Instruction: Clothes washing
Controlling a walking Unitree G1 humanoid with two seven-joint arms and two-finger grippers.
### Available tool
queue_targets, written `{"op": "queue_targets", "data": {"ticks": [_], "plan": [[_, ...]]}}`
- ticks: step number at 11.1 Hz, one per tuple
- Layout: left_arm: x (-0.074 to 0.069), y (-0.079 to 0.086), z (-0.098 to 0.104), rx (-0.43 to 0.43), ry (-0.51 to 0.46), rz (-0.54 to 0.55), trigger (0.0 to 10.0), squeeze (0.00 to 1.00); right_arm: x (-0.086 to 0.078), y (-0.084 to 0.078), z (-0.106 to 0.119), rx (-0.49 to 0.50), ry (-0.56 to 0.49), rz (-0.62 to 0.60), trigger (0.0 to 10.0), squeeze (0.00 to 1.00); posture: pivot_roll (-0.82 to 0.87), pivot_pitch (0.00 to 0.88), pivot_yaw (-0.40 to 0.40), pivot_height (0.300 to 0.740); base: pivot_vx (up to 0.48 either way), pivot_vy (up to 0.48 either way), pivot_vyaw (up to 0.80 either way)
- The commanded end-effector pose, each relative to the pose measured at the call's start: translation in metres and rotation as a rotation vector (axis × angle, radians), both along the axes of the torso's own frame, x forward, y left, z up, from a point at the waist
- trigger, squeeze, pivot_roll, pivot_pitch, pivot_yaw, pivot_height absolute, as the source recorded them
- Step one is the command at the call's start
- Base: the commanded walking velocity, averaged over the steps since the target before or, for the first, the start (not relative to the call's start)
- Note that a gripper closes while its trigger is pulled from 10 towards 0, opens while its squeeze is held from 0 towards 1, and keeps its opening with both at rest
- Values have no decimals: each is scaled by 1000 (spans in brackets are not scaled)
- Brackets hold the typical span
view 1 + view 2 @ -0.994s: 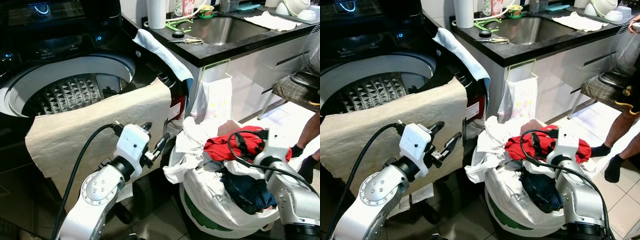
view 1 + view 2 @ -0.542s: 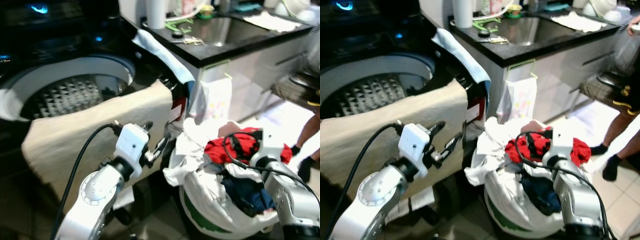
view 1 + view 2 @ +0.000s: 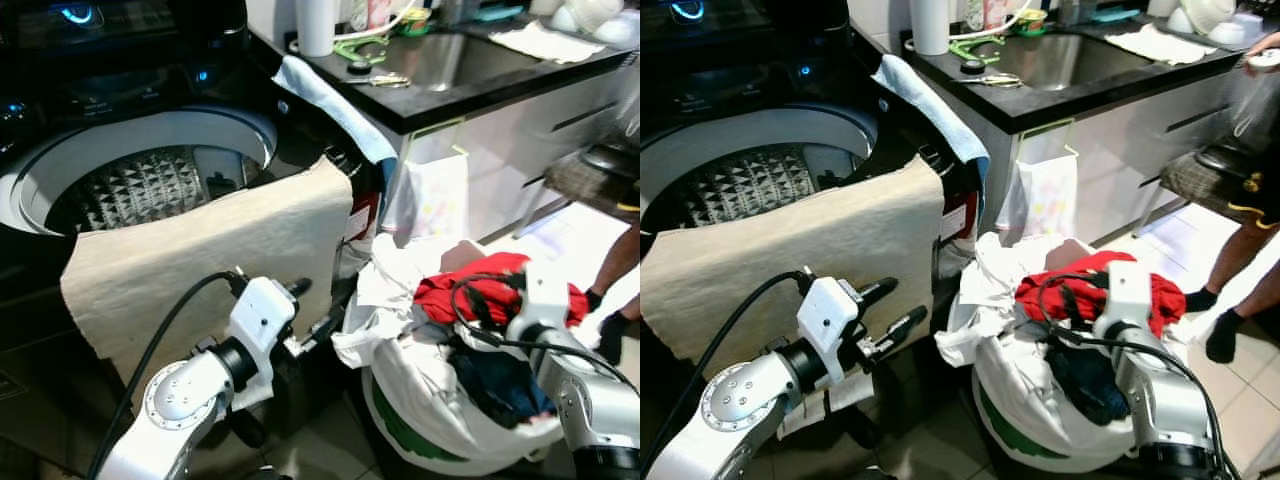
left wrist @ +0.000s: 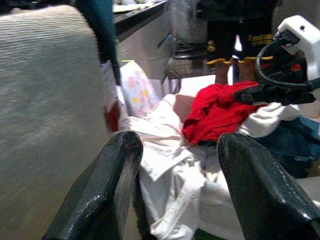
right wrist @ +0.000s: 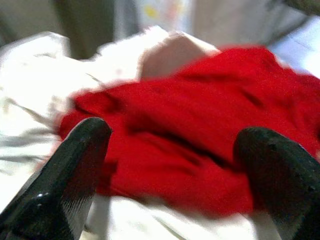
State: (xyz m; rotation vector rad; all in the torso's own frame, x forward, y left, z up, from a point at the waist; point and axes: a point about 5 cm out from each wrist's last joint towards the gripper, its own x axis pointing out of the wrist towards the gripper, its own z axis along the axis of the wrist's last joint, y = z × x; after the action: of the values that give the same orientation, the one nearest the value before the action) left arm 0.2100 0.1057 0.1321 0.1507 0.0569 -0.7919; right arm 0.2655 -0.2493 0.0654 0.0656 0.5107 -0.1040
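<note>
A white laundry bag (image 3: 420,400) stands on the floor, heaped with a red garment (image 3: 452,293), white clothes (image 3: 385,290) and a dark blue piece (image 3: 490,385). My right gripper (image 5: 175,135) hovers open just over the red garment (image 5: 200,150), with nothing between its fingers. My left gripper (image 3: 312,307) is open and empty, low in front of the washing machine, pointing toward the bag. The top-loading washer's drum (image 3: 140,185) is open. A beige towel (image 3: 210,250) hangs over its front rim, and a light blue cloth (image 3: 330,105) lies on its right edge.
A black counter with a steel sink (image 3: 450,60) runs behind the bag, and a small printed bag (image 3: 430,195) hangs from its edge. A person's leg (image 3: 615,270) and a chair (image 3: 590,175) are at the right. Tiled floor shows beyond the bag.
The camera wobbled and blurred, then settled. My left gripper has dropped lower in front of the towel. The right gripper stays over the red garment.
</note>
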Motion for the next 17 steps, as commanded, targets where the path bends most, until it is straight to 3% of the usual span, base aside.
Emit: {"op": "queue_targets", "data": {"ticks": [1,3,4,5,6,8,9,10,11,14,15,16,17], "plan": [[-1,-2,5,-6,-11,-29,10000,0,5,-5,5,-4,-13,-23,10000,1000,-22,0,11,719,0,0,0],[-2,-4,6,-14,-3,-49,10000,0,8,-15,5,-12,43,-60,10000,1000,-18,0,10,719,0,0,0],[-1,-3,7,-19,-9,-39,10000,0,14,-23,8,-4,22,-97,10000,761,-19,0,14,719,0,0,0],[0,-3,8,-18,-15,-32,10000,0,23,-27,14,25,-23,-128,10000,0,-19,0,18,719,0,0,0],[2,-3,9,-25,-16,-30,10000,0,32,-28,21,22,-63,-122,10000,0,-20,0,20,719,0,0,0],[3,-3,10,-27,-14,-28,10000,0,47,-25,22,13,-48,-64,10000,0,-14,0,21,719,0,0,0],[3,-2,10,-21,-14,-27,10000,0,52,-17,16,-12,-6,12,10000,0,-9,0,18,719,0,0,0],[0,-1,11,-14,-5,-40,10000,0,55,-1,9,33,59,120,10000,0,1,0,8,719,0,0,0],[-2,-1,11,-17,4,-51,10000,0,53,3,7,42,82,149,10000,0,2,0,5,719,0,0,0],[-8,-1,9,-11,34,-91,10000,0,43,-8,-5,25,164,99,10000,0,-6,0,15,719,0,0,0],[-7,-3,9,-8,33,-99,10000,0,39,-12,-8,27,177,80,4627,0,-9,0,20,719,0,0,0],[-7,-3,10,-9,34,-103,10000,0,39,-12,-8,37,181,77,0,0,-10,0,22,719,0,0,0],[-7,-3,10,-9,37,-107,10000,0,38,-11,-9,40,187,78,0,0,-9,0,24,719,0,0,0]]}}
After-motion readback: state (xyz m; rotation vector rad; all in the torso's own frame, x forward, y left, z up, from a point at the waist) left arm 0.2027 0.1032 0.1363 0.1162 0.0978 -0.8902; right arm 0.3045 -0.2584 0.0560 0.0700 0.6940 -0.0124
